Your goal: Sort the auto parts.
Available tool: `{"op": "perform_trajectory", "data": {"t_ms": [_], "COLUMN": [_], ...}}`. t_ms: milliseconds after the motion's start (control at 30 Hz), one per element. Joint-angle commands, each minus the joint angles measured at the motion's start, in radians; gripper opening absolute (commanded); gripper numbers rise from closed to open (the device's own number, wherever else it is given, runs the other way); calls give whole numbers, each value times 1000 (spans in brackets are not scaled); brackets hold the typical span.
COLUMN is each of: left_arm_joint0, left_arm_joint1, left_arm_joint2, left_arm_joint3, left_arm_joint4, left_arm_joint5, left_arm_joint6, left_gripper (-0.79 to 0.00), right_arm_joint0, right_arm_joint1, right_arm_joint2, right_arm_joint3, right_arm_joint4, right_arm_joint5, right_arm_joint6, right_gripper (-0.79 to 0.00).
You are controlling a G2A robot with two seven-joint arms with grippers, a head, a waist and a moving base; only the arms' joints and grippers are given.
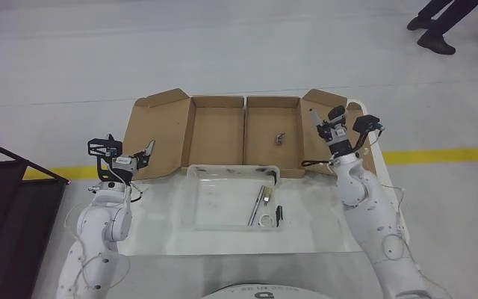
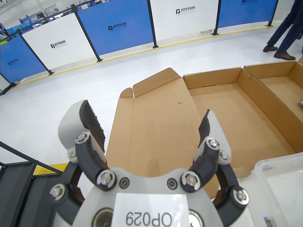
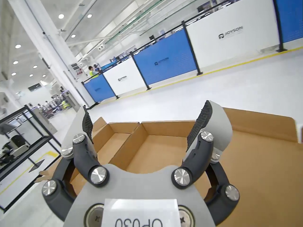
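your table: white
far side: two open cardboard boxes, side by side
near side: clear bin, just beside them

The left gripper has its jaws spread wide and holds nothing, and it faces the flat outer flap of an open cardboard box. A corner of a clear plastic bin sits just beside the box's near wall, and a small grey part lies in the farther compartment. Blue and white fence panels stand across the floor beyond.
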Motion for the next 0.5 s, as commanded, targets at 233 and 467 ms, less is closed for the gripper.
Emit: {"op": "perform_trajectory", "data": {"t_ms": [233, 467], "left_arm_joint0": [0, 0], "left_arm_joint1": [0, 0], "left_arm_joint2": [0, 0], "left_arm_joint3": [0, 0], "left_arm_joint4": [0, 0], "left_arm_joint5": [0, 0], "left_arm_joint6": [0, 0], "left_gripper": [0, 0], "right_arm_joint0": [-61, -61], "right_arm_joint1": [10, 10], "right_arm_joint2": [66, 66], "right_arm_joint3": [-44, -44], "right_arm_joint4": [18, 18], "right_arm_joint5": [-45, -45], "right_arm_joint6": [-11, -11], "right_gripper": [0, 0]}}
